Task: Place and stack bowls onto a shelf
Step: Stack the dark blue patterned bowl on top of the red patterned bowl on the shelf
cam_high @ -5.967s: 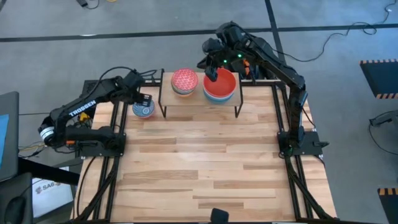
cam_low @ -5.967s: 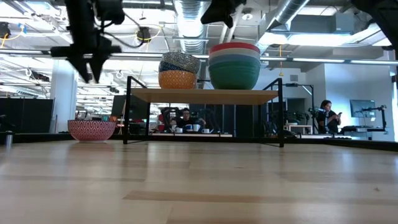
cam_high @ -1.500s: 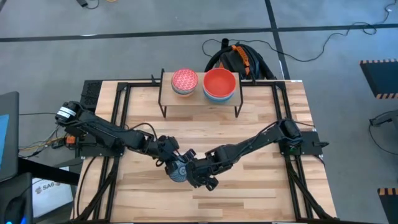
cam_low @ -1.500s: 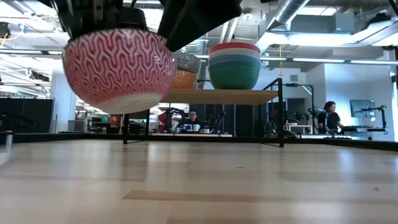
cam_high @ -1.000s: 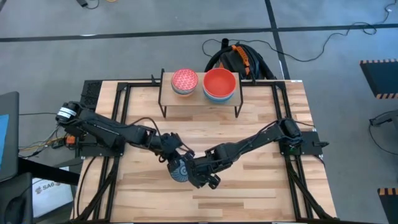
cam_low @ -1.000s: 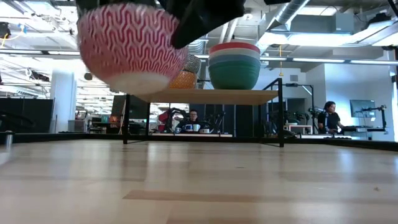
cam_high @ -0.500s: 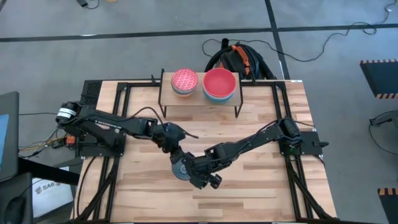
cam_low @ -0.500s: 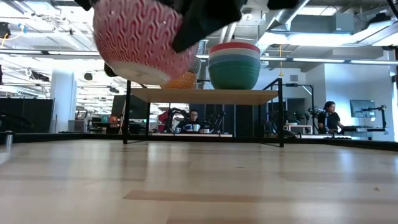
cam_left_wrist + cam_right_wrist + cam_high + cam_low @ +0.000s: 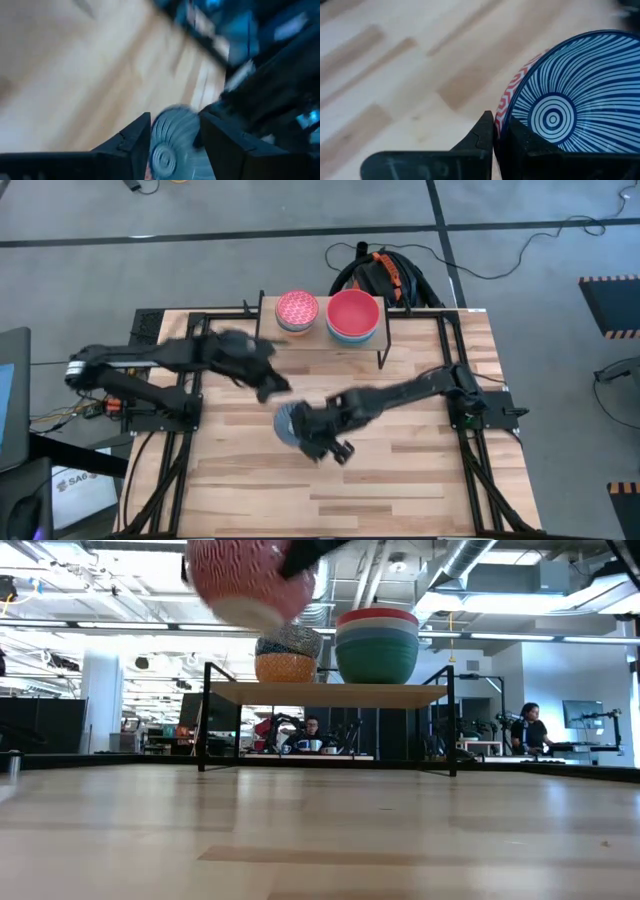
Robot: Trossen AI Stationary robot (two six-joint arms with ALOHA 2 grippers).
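Right gripper (image 9: 318,442) pinches rim of pink patterned bowl (image 9: 292,423), airborne at frame centre. Shelf (image 9: 320,341) lies toward top centre. Left gripper (image 9: 272,387) spread, empty, upper left of bowl.

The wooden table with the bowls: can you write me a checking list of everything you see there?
Surface: slatted light-wood tabletop, bare wood in front.
Job's things: pink patterned bowl with blue striped inside held in the air; small light-wood shelf on black legs carries a stack topped by a red bowl and a shorter stack topped by a pink patterned bowl.
Clutter: nothing seen.
Hands: right hand shut on the held bowl's rim; left hand open, apart from it.
Cables: black cables on the floor.
Surroundings: people at desks behind.
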